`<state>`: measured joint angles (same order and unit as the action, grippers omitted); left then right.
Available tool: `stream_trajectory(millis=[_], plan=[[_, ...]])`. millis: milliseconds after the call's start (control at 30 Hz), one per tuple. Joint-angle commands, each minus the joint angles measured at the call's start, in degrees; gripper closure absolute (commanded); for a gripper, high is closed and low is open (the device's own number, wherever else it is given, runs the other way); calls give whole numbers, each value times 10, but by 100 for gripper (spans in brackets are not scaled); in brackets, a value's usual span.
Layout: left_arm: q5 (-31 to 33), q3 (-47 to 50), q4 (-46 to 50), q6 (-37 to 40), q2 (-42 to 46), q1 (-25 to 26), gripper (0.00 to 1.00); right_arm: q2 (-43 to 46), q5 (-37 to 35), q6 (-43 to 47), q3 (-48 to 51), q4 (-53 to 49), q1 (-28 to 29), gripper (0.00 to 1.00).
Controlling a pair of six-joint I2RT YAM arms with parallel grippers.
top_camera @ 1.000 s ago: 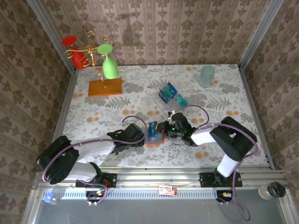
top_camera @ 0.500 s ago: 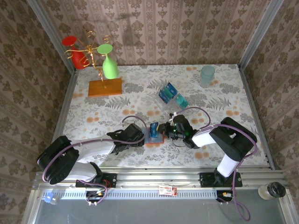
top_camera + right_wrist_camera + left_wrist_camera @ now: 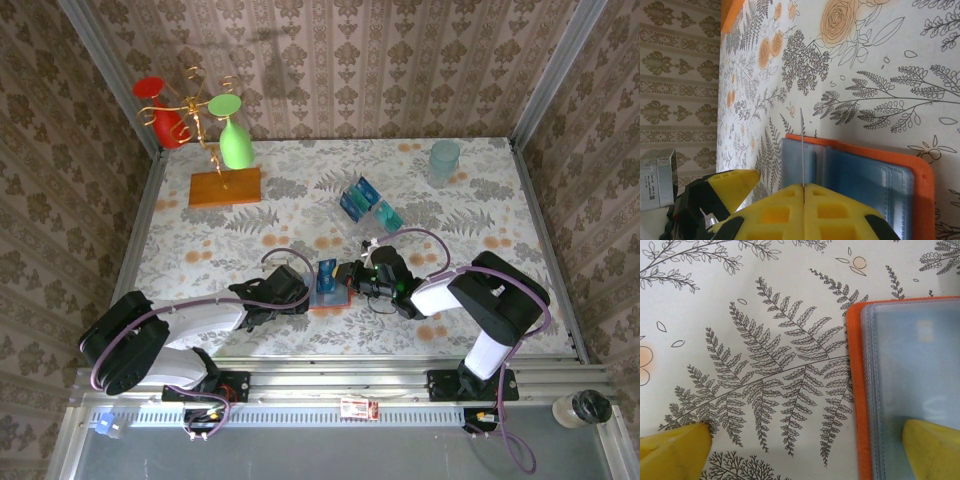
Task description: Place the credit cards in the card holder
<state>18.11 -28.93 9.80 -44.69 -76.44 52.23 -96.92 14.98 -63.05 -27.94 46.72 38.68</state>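
Near table edge: L gripper [image 3: 805, 434] spread wide, one finger over the open card holder [image 3: 855, 390], the other over bare tablecloth [image 3: 765, 315]. R gripper [image 3: 804, 189] pressed tight, pinching a card [image 3: 802, 145] edge-on, upright, over the holder's blue-grey inside. Farther back: more cards [image 3: 356, 198], blue and teal, in clear tray [image 3: 370, 222]. Far L: wooden slab [image 3: 225, 187].

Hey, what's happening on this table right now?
The right pincer is shut on a blue credit card, holding it edge-on over the grey-blue sleeves of the open orange card holder. The left pincer is open, straddling one edge of the holder, with one finger over the sleeves. More cards stand farther back.
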Motion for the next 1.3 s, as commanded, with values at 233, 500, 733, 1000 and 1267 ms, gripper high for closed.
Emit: stream_trajectory(millis=[233, 500, 733, 1000, 1267], plan=[[0, 19, 42, -14, -5, 4, 0, -18, -18, -4, 8, 28, 5, 100], [0, 19, 42, -14, -5, 4, 0, -31, -13, -10, 12, 42, 8, 100], [0, 19, 42, -14, -5, 5, 0, -35, -16, -14, 24, 56, 10, 100], [0, 19, 42, -13, -5, 5, 0, -34, -25, -17, 41, 68, 9, 100], [1, 22, 42, -15, -5, 5, 0, -45, -13, -17, 36, 73, 14, 100]])
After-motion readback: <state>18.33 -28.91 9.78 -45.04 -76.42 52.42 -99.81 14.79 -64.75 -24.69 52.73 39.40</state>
